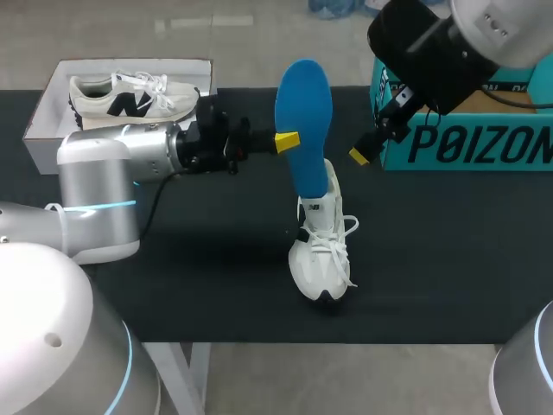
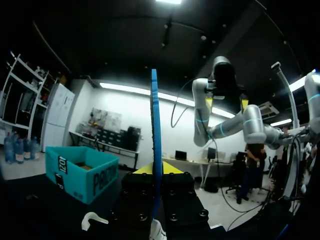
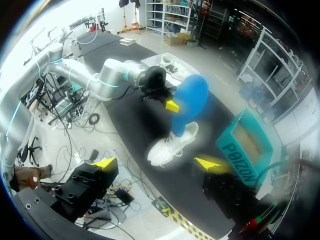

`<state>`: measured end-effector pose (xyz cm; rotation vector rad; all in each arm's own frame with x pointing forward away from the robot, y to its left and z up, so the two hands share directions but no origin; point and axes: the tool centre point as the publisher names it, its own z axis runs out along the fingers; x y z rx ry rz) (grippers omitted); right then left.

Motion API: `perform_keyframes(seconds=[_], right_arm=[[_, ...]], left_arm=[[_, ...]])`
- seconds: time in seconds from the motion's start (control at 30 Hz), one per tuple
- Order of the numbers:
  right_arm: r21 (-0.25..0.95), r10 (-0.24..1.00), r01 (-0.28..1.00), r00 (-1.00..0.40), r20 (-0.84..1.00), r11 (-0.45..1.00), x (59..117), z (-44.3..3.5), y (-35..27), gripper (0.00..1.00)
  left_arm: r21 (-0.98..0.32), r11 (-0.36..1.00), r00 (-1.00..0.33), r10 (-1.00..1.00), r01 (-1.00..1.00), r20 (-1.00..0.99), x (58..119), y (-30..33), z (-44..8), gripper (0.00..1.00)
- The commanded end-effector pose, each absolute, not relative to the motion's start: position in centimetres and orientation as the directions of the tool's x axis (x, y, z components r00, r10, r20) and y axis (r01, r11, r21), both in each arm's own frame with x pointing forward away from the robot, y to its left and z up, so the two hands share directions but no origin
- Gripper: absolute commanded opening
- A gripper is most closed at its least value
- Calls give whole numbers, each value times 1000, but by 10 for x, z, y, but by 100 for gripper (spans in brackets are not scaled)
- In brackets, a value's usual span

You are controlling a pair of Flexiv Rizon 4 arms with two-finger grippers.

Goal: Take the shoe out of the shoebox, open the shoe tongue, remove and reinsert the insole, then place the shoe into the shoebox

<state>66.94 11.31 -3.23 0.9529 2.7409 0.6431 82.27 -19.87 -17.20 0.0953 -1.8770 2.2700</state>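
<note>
Left gripper (image 1: 289,138), reaching in from the left of the head view, was clamped on the blue insole (image 1: 304,121) at its left edge just above mid-frame. From its own wrist camera the insole (image 2: 155,145) ran edge-on straight up between the two yellow tips. The insole stood nearly upright, and its lower end seemed to sit inside the collar of the white shoe (image 1: 320,251), though the joint was hard to make out. That shoe rested on the black table (image 1: 216,277) a little right of centre, toe toward the bottom edge, laces loose. Right gripper (image 3: 156,162) hung in the upper right of the head view, fingers spread wide and holding nothing, apart from the insole and just in front of the open teal shoebox (image 1: 467,130). At the upper left a white box (image 1: 52,130) held a second sneaker (image 1: 130,97) lying on its side.
</note>
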Motion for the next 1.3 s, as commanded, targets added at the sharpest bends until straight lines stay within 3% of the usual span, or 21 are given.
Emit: perform_keyframes(seconds=[0.03, 0.2, 0.47, 0.63, 1.3], right_arm=[[446, 624, 553, -781, -18, 704, 671, -32, 115, 100], [446, 624, 553, -781, -18, 704, 671, -32, 115, 100], [446, 624, 553, -781, -18, 704, 671, -32, 115, 100], [446, 624, 553, -781, -18, 704, 671, -32, 115, 100], [446, 624, 553, -781, -18, 704, 671, -32, 115, 100]], left_arm=[[-976, -172, -977, 147, 130, -156, 809, -198, -159, 0], [-908, -195, -915, 93, 371, -393, 787, -191, -152, 0], [-848, -213, -849, 117, 486, -516, 760, -194, -156, 0], [-910, -148, -909, 103, 387, -403, 753, -195, -166, 0], [-910, -148, -909, 103, 387, -403, 753, -195, -166, 0]])
